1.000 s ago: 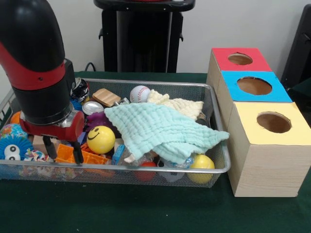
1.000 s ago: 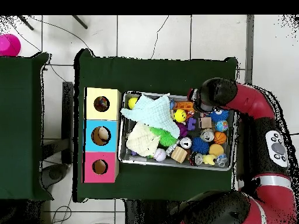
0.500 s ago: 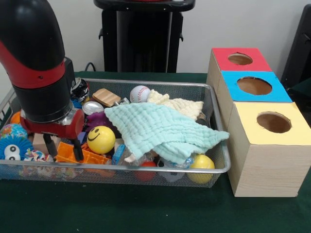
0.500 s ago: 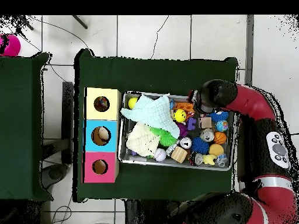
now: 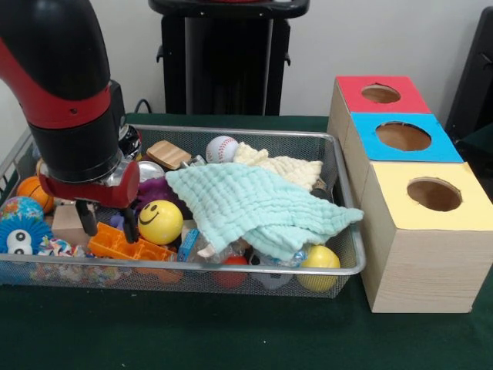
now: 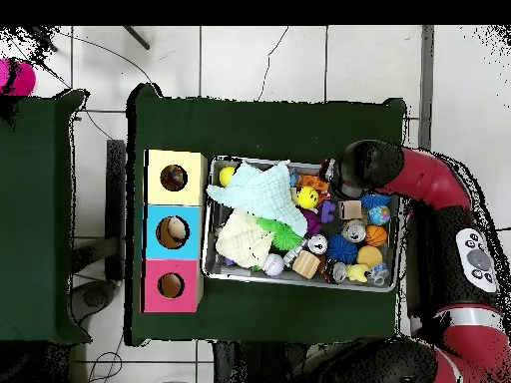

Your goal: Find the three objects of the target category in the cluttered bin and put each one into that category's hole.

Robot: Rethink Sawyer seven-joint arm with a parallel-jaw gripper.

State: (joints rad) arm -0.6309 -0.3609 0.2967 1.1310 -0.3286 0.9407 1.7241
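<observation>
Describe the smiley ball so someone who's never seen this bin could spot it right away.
Look in the wire bin left of the three coloured boxes. At the left edge of the mint cloth, just right of the gripper, sits the smiley ball. It is the only yellow ball with a black grin.

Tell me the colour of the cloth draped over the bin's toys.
Pale mint green cloth, clearest in the front view.

Front camera is looking low and close across the wire bin (image 5: 339, 202); overhead camera is looking straight down, farther off, sharing bin (image 6: 214, 267).
</observation>
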